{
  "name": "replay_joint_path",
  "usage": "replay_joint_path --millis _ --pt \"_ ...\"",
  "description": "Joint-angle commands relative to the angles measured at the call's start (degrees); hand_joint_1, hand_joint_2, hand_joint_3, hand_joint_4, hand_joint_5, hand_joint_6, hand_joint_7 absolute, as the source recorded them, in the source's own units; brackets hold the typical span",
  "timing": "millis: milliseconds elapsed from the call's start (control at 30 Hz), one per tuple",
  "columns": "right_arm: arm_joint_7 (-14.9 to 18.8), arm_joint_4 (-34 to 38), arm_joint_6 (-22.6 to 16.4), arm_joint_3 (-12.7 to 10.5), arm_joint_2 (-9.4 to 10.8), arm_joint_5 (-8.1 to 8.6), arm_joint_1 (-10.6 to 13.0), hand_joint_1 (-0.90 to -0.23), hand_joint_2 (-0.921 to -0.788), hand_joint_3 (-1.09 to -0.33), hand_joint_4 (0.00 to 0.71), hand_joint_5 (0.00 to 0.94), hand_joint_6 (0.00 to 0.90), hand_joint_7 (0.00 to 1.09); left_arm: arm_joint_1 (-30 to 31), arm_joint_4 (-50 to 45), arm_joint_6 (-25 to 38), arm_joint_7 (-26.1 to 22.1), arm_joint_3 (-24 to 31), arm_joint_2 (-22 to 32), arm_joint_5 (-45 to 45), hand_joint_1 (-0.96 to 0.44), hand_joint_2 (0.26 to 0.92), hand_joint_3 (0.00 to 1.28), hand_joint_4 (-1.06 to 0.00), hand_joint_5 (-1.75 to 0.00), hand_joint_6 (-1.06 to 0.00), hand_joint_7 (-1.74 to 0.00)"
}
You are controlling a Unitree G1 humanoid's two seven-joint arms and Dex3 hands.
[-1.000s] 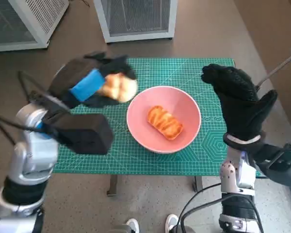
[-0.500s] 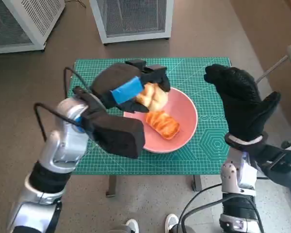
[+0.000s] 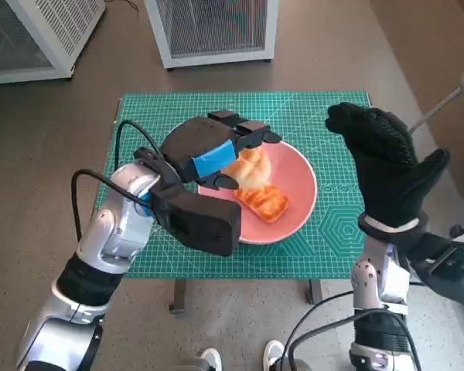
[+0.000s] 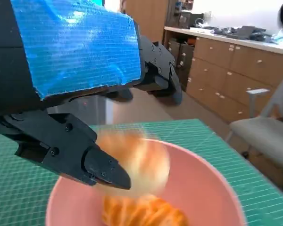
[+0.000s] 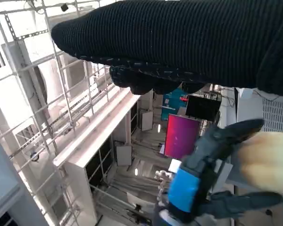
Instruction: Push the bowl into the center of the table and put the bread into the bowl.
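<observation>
Since the picture of a second ago, our left hand (image 3: 213, 154) has carried the pale bread roll (image 3: 251, 166) from the mat's 9 o'clock side to over the pink bowl (image 3: 298, 197); the bowl and our right hand (image 3: 383, 166) have kept their places.

Head view. Item: green cutting mat (image 3: 325, 247) with a printed grid, covering the small table. Item: pink bowl, at the mat's centre, a little toward 3 o'clock. Item: orange-glazed twisted pastry (image 3: 261, 199), lying in the bowl toward 6 o'clock. Item: pale bread roll, inside the bowl's rim at 10 o'clock, directly under our left hand; the fingers arch apart over it, and we cannot tell whether they grip it. Item: right hand, gloved, raised flat beyond the bowl's 3 o'clock edge, fingers extended, holding nothing. Room: brown floor; two white cabinets with mesh fronts (image 3: 209, 31) at 12 o'clock; pale shoes (image 3: 209, 359) at 6 o'clock.

Left wrist view. Item: roll (image 4: 134, 162), blurred, above the pastry (image 4: 144, 216) in the bowl (image 4: 212, 188); black fingertips (image 4: 101, 169) beside it. Background: wooden cupboards (image 4: 226, 63) under a counter, a grey chair (image 4: 269, 136).

Right wrist view. Item: glove (image 5: 179, 37) across the frame; left hand (image 5: 198, 183) with the roll (image 5: 266, 162); white shelving (image 5: 61, 122) behind.
</observation>
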Motion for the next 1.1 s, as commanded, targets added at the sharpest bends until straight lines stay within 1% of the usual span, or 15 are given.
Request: replay_joint_path --millis 33,233,433,700,833,967,1100 --pt "-0.9 0.1 0.6 0.3 0.3 -1.14 1.4 -0.422 -0.921 -0.468 0.38 0.006 0.145 0.59 1.2 0.4 -1.6 1.8 0.4 0.2 0.4 -0.47 0.871 0.02 -0.09 0.0 -0.19 -0.16" --pt "-0.9 0.6 0.4 0.2 0.2 -1.32 1.0 -0.423 -0.921 -0.467 0.38 0.005 0.147 0.6 2.3 -0.1 -1.1 1.8 1.9 -0.7 -1.8 -0.51 0.897 0.02 -0.07 0.0 -0.19 -0.13" --pt "-0.8 0.8 0.3 0.3 0.2 -1.37 0.8 -0.427 -0.921 -0.465 0.381 0.005 0.148 0.6 3.8 -1.6 -0.4 1.1 4.3 -1.7 -5.6 -0.51 0.904 0.01 -0.07 0.0 -0.19 -0.12" --pt "-0.9 0.6 1.0 0.3 -0.1 -1.33 0.4 -0.429 -0.921 -0.464 0.381 0.005 0.147 0.6 6.3 -6.4 1.4 -0.8 9.0 -1.3 -11.7 -0.49 0.904 0.01 -0.07 0.0 -0.2 -0.11" --pt "-1.4 0.0 1.8 0.3 -0.5 -1.42 0.0 -0.429 -0.921 -0.465 0.382 0.004 0.142 0.6 7.8 -9.1 1.6 -1.1 12.6 -1.3 -16.4 -0.48 0.903 0.0 -0.07 0.0 -0.21 -0.1" --pt "-2.0 -0.7 2.6 0.2 -1.0 -1.7 -0.8 -0.429 -0.921 -0.467 0.382 0.004 0.14 0.6 9.2 -9.8 -0.5 0.0 16.8 -3.0 -23.2 -0.47 0.904 0.0 -0.07 0.0 -0.21 -0.09" --pt "-2.6 -0.8 3.2 0.1 -1.4 -2.11 -2.0 -0.427 -0.921 -0.469 0.382 0.004 0.141 0.6 9.7 -7.2 -7.2 1.9 20.8 -6.5 -31.2 -0.48 0.915 0.03 -0.07 0.0 -0.24 -0.11"
